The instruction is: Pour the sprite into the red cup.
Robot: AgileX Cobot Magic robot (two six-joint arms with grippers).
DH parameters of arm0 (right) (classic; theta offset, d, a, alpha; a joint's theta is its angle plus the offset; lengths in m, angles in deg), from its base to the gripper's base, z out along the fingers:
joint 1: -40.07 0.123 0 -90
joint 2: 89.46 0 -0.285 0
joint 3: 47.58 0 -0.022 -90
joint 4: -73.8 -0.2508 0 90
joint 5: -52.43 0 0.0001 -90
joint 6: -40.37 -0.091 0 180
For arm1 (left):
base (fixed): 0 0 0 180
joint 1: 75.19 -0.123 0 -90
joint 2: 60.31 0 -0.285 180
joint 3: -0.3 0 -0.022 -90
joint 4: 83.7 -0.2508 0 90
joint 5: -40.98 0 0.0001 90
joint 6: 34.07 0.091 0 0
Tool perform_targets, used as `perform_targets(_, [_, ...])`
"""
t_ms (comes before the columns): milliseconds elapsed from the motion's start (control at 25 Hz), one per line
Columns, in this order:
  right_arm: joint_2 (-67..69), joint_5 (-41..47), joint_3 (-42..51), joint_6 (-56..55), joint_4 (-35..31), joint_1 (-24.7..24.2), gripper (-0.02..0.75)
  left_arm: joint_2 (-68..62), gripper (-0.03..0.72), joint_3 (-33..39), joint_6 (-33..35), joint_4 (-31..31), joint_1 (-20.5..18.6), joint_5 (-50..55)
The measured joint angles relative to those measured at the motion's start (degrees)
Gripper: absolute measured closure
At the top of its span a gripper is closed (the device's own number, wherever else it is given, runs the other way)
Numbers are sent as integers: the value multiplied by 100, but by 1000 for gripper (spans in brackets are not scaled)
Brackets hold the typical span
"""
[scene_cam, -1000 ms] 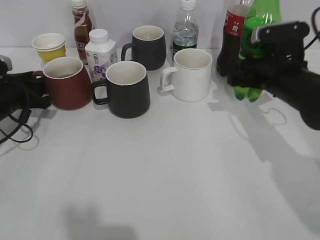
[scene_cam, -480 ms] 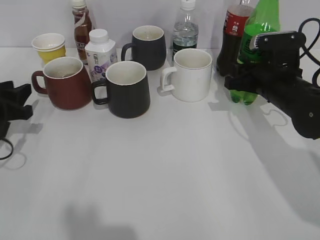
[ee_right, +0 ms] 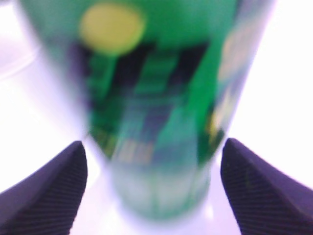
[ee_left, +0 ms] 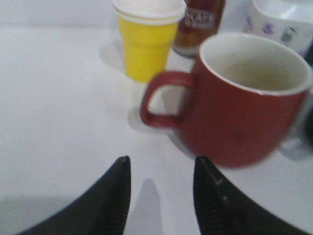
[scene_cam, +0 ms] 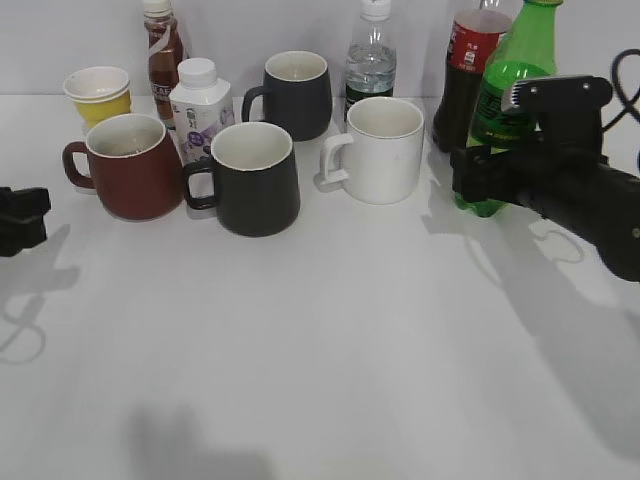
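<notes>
Exterior: I see sprite (scene_cam: 497,110) back down on table beside cola bottle (scene_cam: 465,75), no longer lifted; left gripper (scene_cam: 22,218) retreated from red cup (scene_cam: 130,165). Bottle set back, so I judge pour done.

Left wrist: fingers (ee_left: 115,203) apart, empty; brown bottle label unreadable.

Right wrist: right gripper (ee_right: 152,188) fingers wide, not touching sprite; label blurred, unreadable.

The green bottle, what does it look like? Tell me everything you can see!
The sprite is a tall see-through green plastic bottle with a green label with dark marks. It stands upright on the white table at the back right, right beside the dark cola bottle. The right gripper is open around it, fingers on both sides, not squeezing it. Up close it looks blurry.
</notes>
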Motion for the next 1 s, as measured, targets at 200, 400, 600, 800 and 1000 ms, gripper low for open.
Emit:
perform_targets(200, [-520,849,170,-13,-42,0,99,1108,354,0,-171,346,422,1814])
perform_targets(400, [-1165,2464,184,-21,-87,0,110,2515,354,-451,-210,780,794,4728])
perform_targets(600, [-2039,4199,184,-21,-346,0,122,3563,354,-1552,-161,1159,836,7736])
perform_targets(800, [-3036,6469,159,-21,-367,0,141,4658,354,-2189,350,1159,836,9754])
perform_targets(1000, [-3962,8528,155,-27,-291,0,144,5515,354,-2190,527,1159,850,10813])
